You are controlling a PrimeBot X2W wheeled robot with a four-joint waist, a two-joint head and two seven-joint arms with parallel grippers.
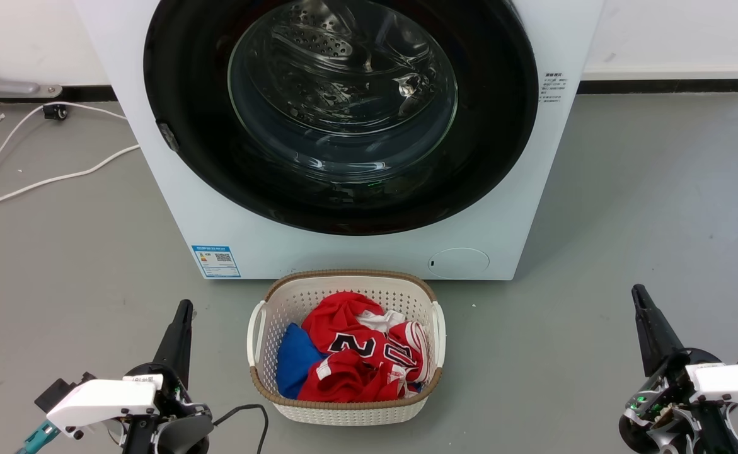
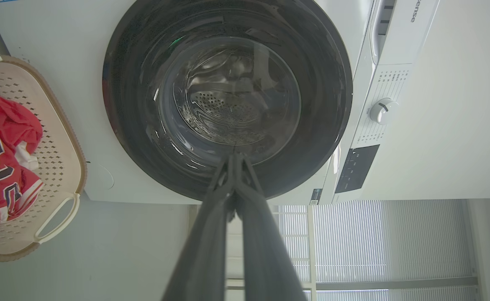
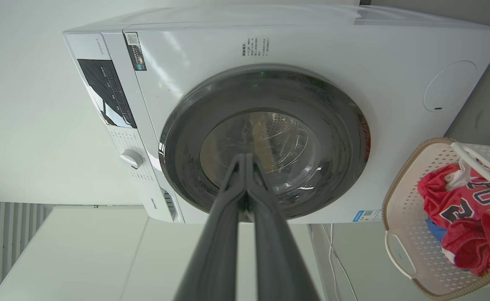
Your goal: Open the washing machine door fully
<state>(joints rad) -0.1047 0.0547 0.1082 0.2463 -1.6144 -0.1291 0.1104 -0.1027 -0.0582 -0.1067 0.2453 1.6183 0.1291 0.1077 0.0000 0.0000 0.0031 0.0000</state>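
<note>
The washing machine door (image 1: 341, 107) sits closed, flush in the front of the washing machine (image 1: 318, 252), with a laundry basket (image 1: 343, 413) on the floor (image 1: 627, 221) before it, flanked by the left gripper (image 1: 184, 308) and right gripper (image 1: 638, 293), fingers pressed together, empty.

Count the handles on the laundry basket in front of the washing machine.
2. One white handle on the laundry basket's left side, the other on its right side, as seen in the head view.
</note>
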